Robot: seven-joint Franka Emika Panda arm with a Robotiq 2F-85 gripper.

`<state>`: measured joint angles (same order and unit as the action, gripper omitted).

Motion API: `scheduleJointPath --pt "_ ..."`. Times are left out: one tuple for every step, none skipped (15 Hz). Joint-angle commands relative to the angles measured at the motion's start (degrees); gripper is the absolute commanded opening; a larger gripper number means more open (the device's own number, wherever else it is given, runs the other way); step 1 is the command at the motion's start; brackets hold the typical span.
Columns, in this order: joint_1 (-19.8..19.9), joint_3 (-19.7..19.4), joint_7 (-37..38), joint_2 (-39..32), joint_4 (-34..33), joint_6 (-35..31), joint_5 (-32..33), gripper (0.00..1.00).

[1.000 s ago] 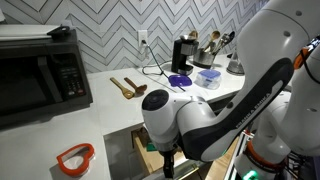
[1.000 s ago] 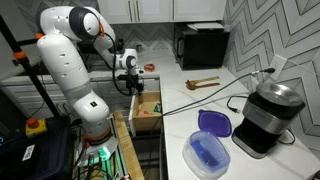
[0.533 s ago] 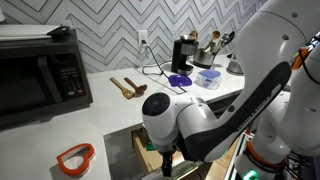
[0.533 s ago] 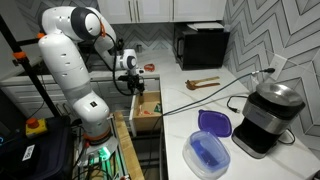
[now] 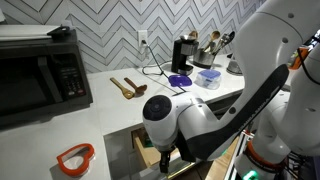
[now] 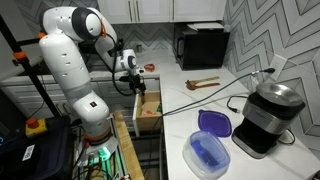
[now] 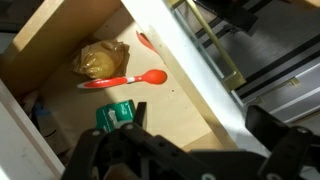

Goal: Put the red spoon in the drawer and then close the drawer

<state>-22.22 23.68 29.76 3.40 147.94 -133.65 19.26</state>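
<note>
The red spoon [image 7: 128, 80] lies flat on the light wood floor of the open drawer [image 7: 186, 62], its bowl towards the white front. The brass bar handle [image 7: 214, 48] runs along the outside of that front. My gripper [image 7: 200, 120] is open and empty. It hangs above the drawer's front edge, with one finger [image 7: 139, 112] over the inside and the other [image 7: 266, 122] outside the front. In both exterior views the gripper [image 6: 135, 86] is just above the open drawer [image 6: 146, 110], and the spoon is hidden in the first.
A yellowish lump [image 7: 99, 60] and a green item [image 7: 114, 116] also lie in the drawer. On the counter are a red heart-shaped ring [image 5: 75, 157], wooden spoons [image 5: 125, 87], a microwave [image 5: 40, 72], a coffee machine [image 6: 266, 112] and a blue container [image 6: 207, 156].
The arm has edged slightly over the drawer. The spoon and the drawer have not visibly moved.
</note>
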Motion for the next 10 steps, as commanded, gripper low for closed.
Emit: scheduleJointPath --pt "1.2 0.0 6.1 -0.1 0.1 -0.5 5.4 1.00" --pt "1.5 -0.1 7.3 -0.1 -0.2 -0.4 6.4 1.00" --pt "1.8 -0.3 8.6 -0.2 -0.4 -0.2 7.5 1.00" --pt "2.1 -0.4 9.8 -0.4 -0.7 0.1 8.3 1.00" --pt "2.3 -0.6 11.2 -0.5 -0.9 0.4 9.3 1.00" --pt "2.6 -0.7 12.4 -0.6 -1.1 0.3 10.1 1.00" --pt "3.0 -1.0 13.6 -0.9 -1.3 -0.1 11.3 1.00" --pt "3.3 -1.1 14.7 -1.1 -1.4 -0.2 12.3 1.00" --pt "3.6 -1.4 15.8 -1.5 -1.6 -0.4 13.5 1.00" --pt "3.7 -1.5 16.7 -1.6 -1.8 -0.4 14.4 1.00"
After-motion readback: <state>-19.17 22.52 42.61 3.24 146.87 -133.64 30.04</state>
